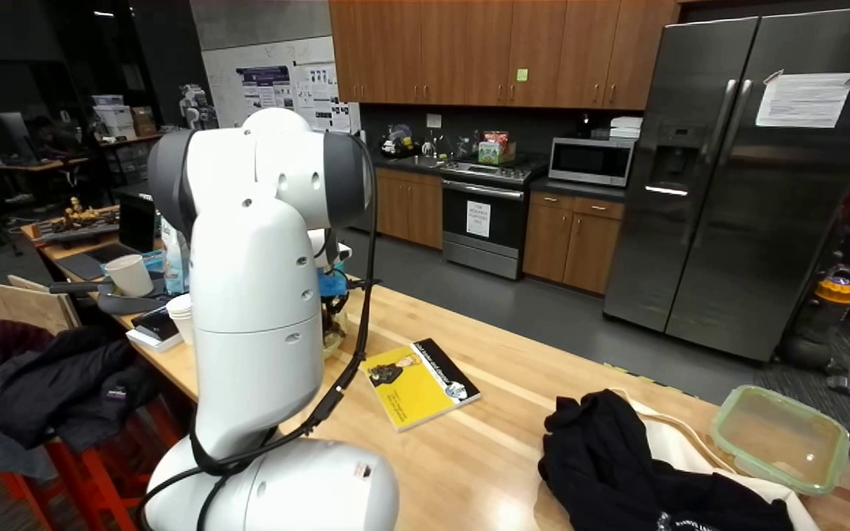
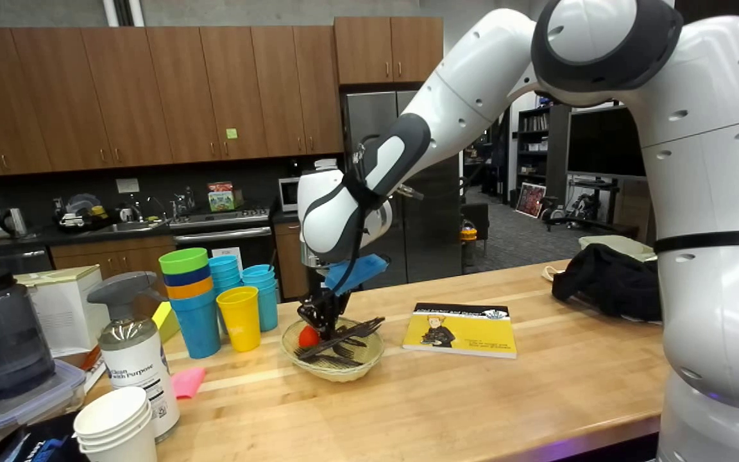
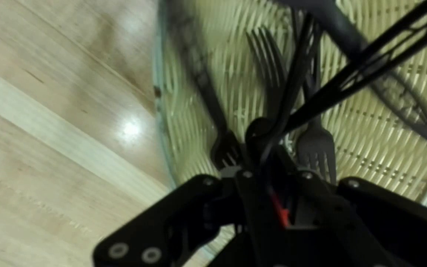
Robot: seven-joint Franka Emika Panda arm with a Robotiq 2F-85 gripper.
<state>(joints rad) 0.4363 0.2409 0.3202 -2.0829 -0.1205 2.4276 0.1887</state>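
Observation:
My gripper (image 3: 271, 154) reaches down into a pale woven basket (image 2: 344, 374) on the wooden table. Its jaws have drawn close together around black cutlery (image 3: 347, 89), whose long patterned handles slant up to the right in the wrist view. Where exactly the fingertips meet it is dark and blurred. Loose black forks lie about the fingers, such as a fork (image 3: 316, 148) on the right side and a fork (image 3: 269, 63) farther up. A red round object (image 2: 308, 337) rests in the basket beside the gripper. The arm hides most of the gripper in an exterior view.
A yellow book (image 2: 462, 330) lies beside the basket. Stacked cups (image 2: 193, 321), a yellow cup (image 2: 239, 319) and a spray bottle (image 2: 138, 359) stand on its opposite side. Black cloth (image 1: 639, 464) and a glass container (image 1: 779, 439) occupy the table's end.

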